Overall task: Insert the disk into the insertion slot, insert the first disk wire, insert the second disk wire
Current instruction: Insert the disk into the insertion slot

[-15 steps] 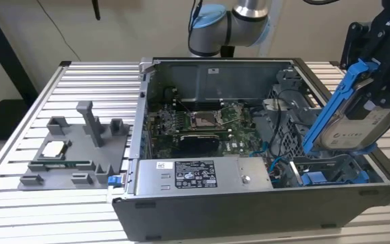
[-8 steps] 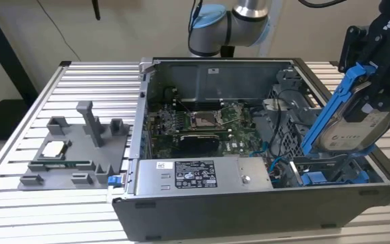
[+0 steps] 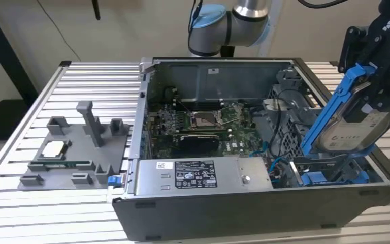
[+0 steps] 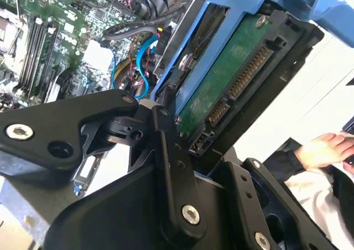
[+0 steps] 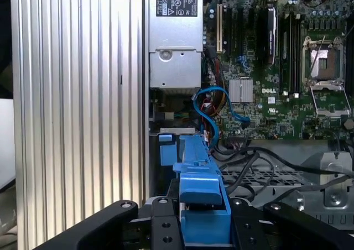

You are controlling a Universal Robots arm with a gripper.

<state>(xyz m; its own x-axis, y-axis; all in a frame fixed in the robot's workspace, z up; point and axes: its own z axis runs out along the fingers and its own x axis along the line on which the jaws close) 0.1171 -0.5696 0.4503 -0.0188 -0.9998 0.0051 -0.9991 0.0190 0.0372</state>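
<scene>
Exterior view: the tool (image 3: 377, 84) hangs over the computer case (image 3: 249, 213) at the case's end on the exterior view's right, its black fingers (image 3: 361, 48) closed on the disk (image 3: 357, 127). It grips the disk high up, across the bright blue frame (image 3: 330, 107). The disk stands steeply tilted. Its upper end leans out past the case's side wall and its lower end points down into the case. That lower end sits just above the insertion slot (image 3: 334, 172), the grey sheet-metal bay in the case's near corner on that side. I cannot tell if the two are touching, and the disk is not seated in the bay.

In the second wrist view the tool (image 4: 204, 156) pinches the disk (image 4: 238, 78) with its green circuit-board face and connector row turned to the camera. In the first wrist view the tool (image 5: 204, 230) clamps the blue frame (image 5: 202, 189) edge-on.

Inside the case, beside the slot, blue cables (image 5: 213, 112) curl up among black ones. The motherboard (image 3: 202, 122) covers the case floor further in. The grey power-supply box (image 3: 202, 175) lies along the case's near wall, next to the slot.

The case rests on the ribbed metal desk (image 3: 79, 86). A grey fixture (image 3: 73, 152) with small parts stands on the desk, right beside the case, on the exterior view's left. The arm (image 3: 235, 25) rises behind the case's far wall. Beyond the case, a person's hand (image 4: 326, 150) with a dark sleeve shows in the second wrist view.
</scene>
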